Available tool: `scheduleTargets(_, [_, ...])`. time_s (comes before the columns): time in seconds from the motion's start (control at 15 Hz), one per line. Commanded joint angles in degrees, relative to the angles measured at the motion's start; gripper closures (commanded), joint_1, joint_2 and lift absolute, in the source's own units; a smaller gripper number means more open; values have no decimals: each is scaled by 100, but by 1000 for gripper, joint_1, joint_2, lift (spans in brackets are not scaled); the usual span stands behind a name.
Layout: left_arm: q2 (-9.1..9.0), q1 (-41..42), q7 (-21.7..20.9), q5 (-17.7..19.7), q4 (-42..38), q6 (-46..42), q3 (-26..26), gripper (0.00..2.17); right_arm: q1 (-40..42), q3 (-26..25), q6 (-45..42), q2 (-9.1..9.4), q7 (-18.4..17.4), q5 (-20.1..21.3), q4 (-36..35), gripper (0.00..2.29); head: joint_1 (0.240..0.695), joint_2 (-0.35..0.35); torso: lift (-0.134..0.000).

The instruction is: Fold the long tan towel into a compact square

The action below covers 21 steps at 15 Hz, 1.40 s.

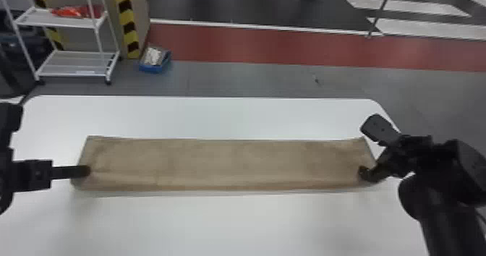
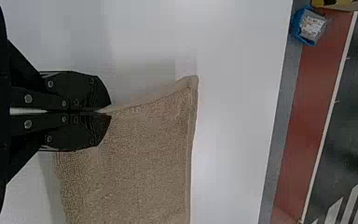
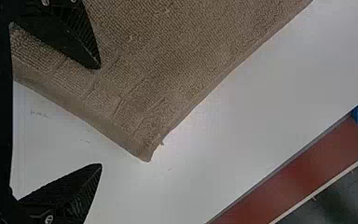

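The tan towel (image 1: 231, 165) lies as a long flat strip across the table, from left to right. At its left end is my left gripper (image 1: 88, 170); in the left wrist view the left gripper (image 2: 108, 113) is shut on the towel's end edge (image 2: 144, 154). My right gripper (image 1: 366, 148) stands open at the strip's right end, one finger over the towel and the other beyond its edge. In the right wrist view the right gripper (image 3: 100, 116) has its fingers wide apart around the end edge of the towel (image 3: 168, 60).
The white table (image 1: 231, 222) has bare surface in front of and behind the towel. Beyond it on the floor stand a white shelf cart (image 1: 72, 65) and a blue box (image 1: 153, 69), at the back left.
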Motion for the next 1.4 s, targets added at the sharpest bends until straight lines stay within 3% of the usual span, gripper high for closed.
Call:
scheduleTargets(0.0, [25, 88, -65, 31, -236, 0, 165, 2128, 0, -1, 0, 6, 0, -9, 10, 66, 695, -134, -125])
scheduleTargets(0.2, [113, 158, -276, 75, -421, -17, 464, 2132, -26, -28, 0, 6, 0, -9, 10, 66, 695, -123, -125])
scheduleTargets(0.47, [526, 176, -557, 75, -412, -17, 666, 2132, -26, -63, 0, -12, 18, -44, 10, 66, 695, -86, -125])
scheduleTargets(1.33, [464, 255, -531, -39, -403, -35, 393, 2132, 44, -107, 0, -29, 71, -35, -86, 70, 695, -89, -125])
